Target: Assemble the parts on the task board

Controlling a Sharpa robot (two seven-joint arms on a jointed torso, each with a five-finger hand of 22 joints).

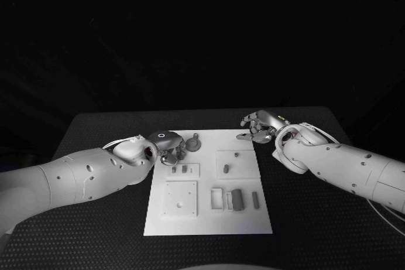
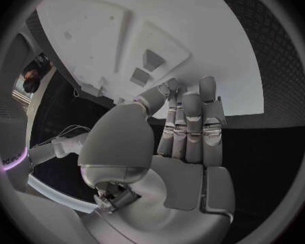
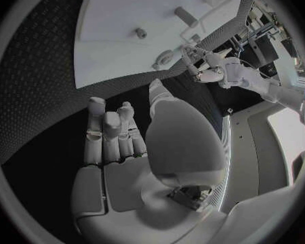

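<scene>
No whole word, label, brand or number could be read anywhere. The task board carried no legible print, and its parts showed none either. A faint pale marking sat at the rim of the left wrist view, too blurred and cut off to make out as more than a few letters.

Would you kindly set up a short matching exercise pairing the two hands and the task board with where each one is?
Things:
1. left hand
2. right hand
3. task board

Places:
A. flat in the middle of the black table
B. at the board's far right corner
C. over the board's far left part

Pairs: 1-C, 2-B, 3-A
</scene>
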